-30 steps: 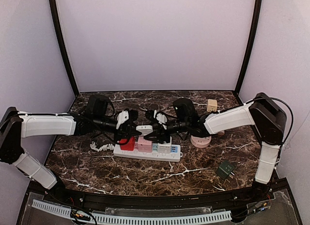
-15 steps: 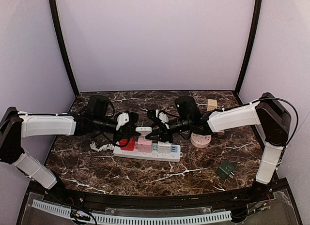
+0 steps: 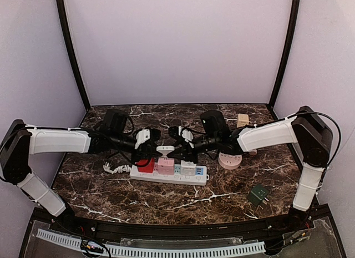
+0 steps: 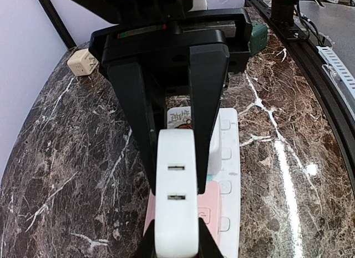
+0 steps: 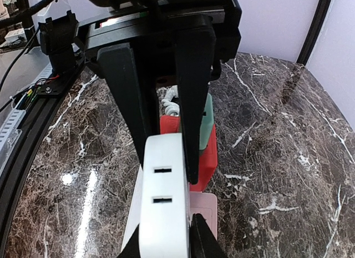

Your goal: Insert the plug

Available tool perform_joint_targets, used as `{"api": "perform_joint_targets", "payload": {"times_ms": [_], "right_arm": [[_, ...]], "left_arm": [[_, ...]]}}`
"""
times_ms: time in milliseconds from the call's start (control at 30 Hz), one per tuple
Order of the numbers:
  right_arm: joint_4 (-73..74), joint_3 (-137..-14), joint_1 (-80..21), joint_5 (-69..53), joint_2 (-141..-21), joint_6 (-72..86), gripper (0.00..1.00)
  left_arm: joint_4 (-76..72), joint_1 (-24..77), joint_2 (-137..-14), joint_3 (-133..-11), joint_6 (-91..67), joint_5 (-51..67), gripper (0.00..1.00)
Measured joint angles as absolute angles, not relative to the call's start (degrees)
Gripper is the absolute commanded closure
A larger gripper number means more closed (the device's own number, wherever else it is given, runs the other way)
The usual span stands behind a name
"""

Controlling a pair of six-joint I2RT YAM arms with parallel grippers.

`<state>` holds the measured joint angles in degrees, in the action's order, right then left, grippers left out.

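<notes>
With the white plug adapter [image 4: 176, 213] between them, your two pincers meet nose to nose just above the power strip [image 4: 228, 175]. The left pincer [image 4: 176, 248] is clenched on one end of the adapter. The right pincer [image 5: 165, 244] is still closing its fingers on the sides of the other end, so it is not clamped on yet.

The adapter hangs in the air over the pink plug [image 3: 165, 166], beside the red plug [image 3: 146, 165], and is not yet seated in any socket. Its two-slot face points up at both wrist cameras. The prongs probably point down toward the strip, though you cannot see them.

This looks like a handover or a squaring-up: one pincer steadies the adapter while the other takes a straighter bite. Release one side before you press down. Otherwise the arms may fight each other and tilt the adapter against the plugs already seated.
</notes>
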<state>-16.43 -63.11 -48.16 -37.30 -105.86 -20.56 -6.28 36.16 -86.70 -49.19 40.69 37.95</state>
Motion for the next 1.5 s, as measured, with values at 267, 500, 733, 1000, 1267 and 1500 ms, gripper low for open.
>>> {"api": "perform_joint_targets", "payload": {"times_ms": [267, 500, 733, 1000, 1267, 1500], "right_arm": [[-17.56, -63.11, -47.88, -37.76, -105.97, -21.04, 0.98], [-18.41, -63.13, -47.59, -37.58, -107.20, -22.37, 1.00], [-18.87, -63.13, -47.57, -37.47, -107.61, -23.31, 1.00], [-20.08, -63.09, -47.57, -37.74, -108.22, -23.57, 1.00], [-20.34, -62.81, -47.57, -37.74, -108.20, -23.75, 1.00], [-21.41, -61.95, -47.57, -37.60, -108.03, -23.73, 1.00]], "left_arm": [[-2.20, 36.10, -86.96, -51.77, 39.81, 37.80, 0.99], [-1.41, 35.79, -88.53, -52.51, 39.90, 37.63, 0.99], [-1.04, 35.62, -89.32, -53.23, 40.45, 37.67, 0.99], [-0.95, 35.48, -89.43, -53.23, 41.12, 37.45, 0.99], [-0.93, 35.46, -89.43, -53.23, 41.19, 37.65, 0.99], [-0.95, 35.48, -89.58, -53.21, 41.21, 38.09, 0.99]]}}
